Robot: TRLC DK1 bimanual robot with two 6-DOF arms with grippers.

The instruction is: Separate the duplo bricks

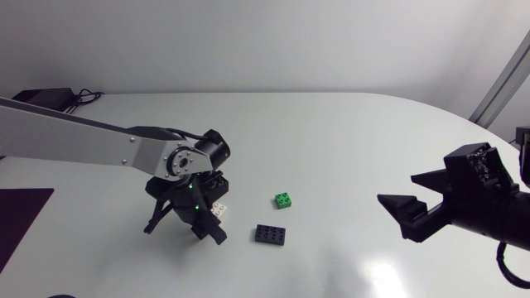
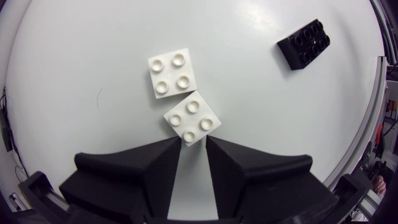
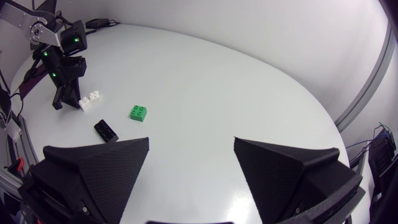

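Open table (image 1: pixel 348 141) around green brick (image 1: pixel 284 199), black brick (image 1: pixel 271 234) near it, left pincer (image 2: pixel 194 142) low over two white bricks (image 2: pixel 170 72)

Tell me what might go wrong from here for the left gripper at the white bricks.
1. The nearer white square plastic brick sits skewed just ahead of the nearly closed left gripper; gripping may catch its corners, so it could twist or slip out.
2. It appears to touch the farther white square plastic brick; a push might shove both along together rather than part them.
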